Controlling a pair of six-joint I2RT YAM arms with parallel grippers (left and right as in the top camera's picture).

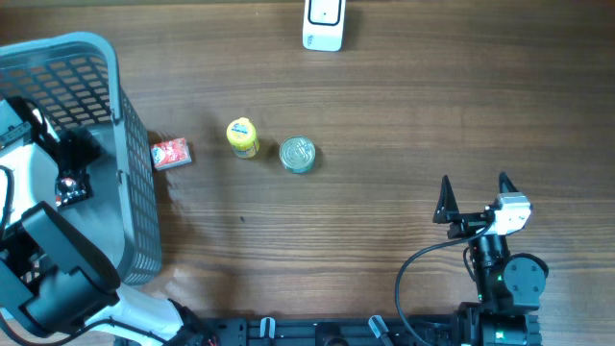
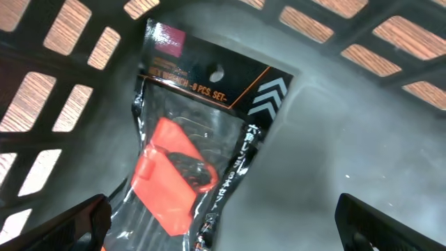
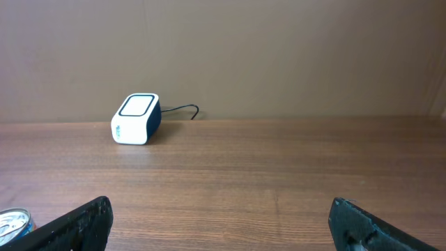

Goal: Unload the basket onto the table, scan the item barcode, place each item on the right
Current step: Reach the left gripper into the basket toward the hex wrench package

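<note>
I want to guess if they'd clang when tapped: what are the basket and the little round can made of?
The basket looks like matte greyish plastic, moulded as a lattice of holes. The can is probably metal: its silvery top glints in the light.

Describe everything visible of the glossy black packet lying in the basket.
The glossy black plastic packet is a flat hang-pack: header with a round hang hole, maroon corner label, orange stripe, grey chevrons and the print "8 PCS. SET". A clear window below shows an orange-red holder; white lettering runs down one side. It lies skewed on the grey floor of the slotted basket, its lower end cut off by the frame. The left gripper's fingers stand wide on either side, not touching it.
</note>
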